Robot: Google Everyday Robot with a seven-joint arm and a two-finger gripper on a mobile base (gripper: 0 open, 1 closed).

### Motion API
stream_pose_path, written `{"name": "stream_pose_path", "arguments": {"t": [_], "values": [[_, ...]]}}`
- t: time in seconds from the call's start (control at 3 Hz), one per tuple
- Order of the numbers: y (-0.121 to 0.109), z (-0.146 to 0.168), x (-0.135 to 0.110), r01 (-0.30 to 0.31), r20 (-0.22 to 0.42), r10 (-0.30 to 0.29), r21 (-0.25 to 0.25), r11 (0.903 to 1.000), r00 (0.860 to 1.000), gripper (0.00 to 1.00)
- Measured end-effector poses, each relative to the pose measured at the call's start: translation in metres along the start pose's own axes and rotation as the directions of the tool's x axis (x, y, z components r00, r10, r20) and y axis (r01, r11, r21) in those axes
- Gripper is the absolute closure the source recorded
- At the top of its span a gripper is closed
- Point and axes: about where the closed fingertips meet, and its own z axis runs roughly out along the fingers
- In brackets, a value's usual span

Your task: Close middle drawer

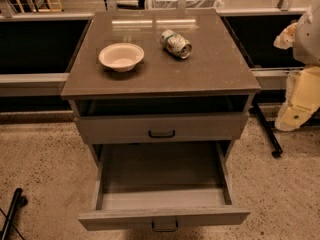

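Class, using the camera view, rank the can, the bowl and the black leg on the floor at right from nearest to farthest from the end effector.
The end effector is at the picture's right edge.
1. The black leg: on the floor, just beneath it.
2. The can: on the tabletop, right of centre.
3. The bowl: on the tabletop's left part.

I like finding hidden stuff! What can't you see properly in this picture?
Camera view, patch of floor: hidden under the pulled-out lowest drawer.
Camera view, can label: too small to read.
Camera view, gripper right of the cabinet: partly cut by the right edge.
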Motion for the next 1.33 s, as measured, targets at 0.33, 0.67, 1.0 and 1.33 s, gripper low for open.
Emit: {"name": "stream_pose_path", "arguments": {"t": [0.33,0.67,1.0,1.33], "values": [[0.0,0.0,0.0,0.0,0.0,0.0,0.0,1.0,1.0,0.0],[0.011,0.035,0.003,0.014,0.034,-0.013,-0.039,0.9991,0.999,0.0],[0.043,0.122,0.001,0.063,0.119,-0.047,-0.133,0.9892,0.992,0.0],[0.081,0.195,0.008,0.119,0.121,-0.092,-0.233,0.9652,0.988,0.0]]}}
